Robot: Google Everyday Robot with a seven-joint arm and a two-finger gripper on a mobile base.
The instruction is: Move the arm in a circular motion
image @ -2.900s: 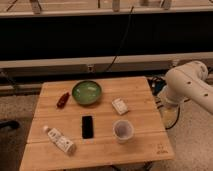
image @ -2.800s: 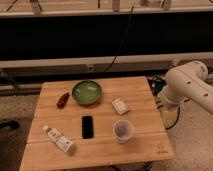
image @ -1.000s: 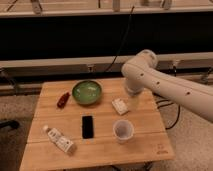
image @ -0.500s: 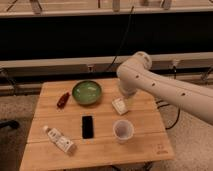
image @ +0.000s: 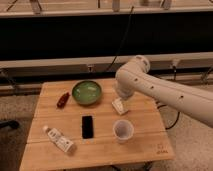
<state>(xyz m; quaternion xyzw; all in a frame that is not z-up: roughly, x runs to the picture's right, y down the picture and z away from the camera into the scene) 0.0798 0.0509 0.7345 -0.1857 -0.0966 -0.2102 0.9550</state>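
Note:
The arm [image: 165, 92] is large, glossy and white. It reaches in from the right edge over the wooden table [image: 145, 150]. Its bulbous joint [image: 132, 75] hangs above the table's back right part, just right of the green bowl [image: 86, 92]. A short segment turns down from that joint toward a small pale packet [image: 120, 106] lying on the table. I cannot make out the gripper; it is hidden behind the joint at the arm's end.
On the table lie a red item [image: 63, 100] at the back left, a black phone [image: 87, 126] in the middle, a white bottle [image: 59, 140] at the front left and a white cup [image: 123, 131]. A dark wall with cables stands behind.
The arm has swung from beside the table's right edge leftward over the table, and its joint now sits slightly further left than half a second ago. The objects have not moved.

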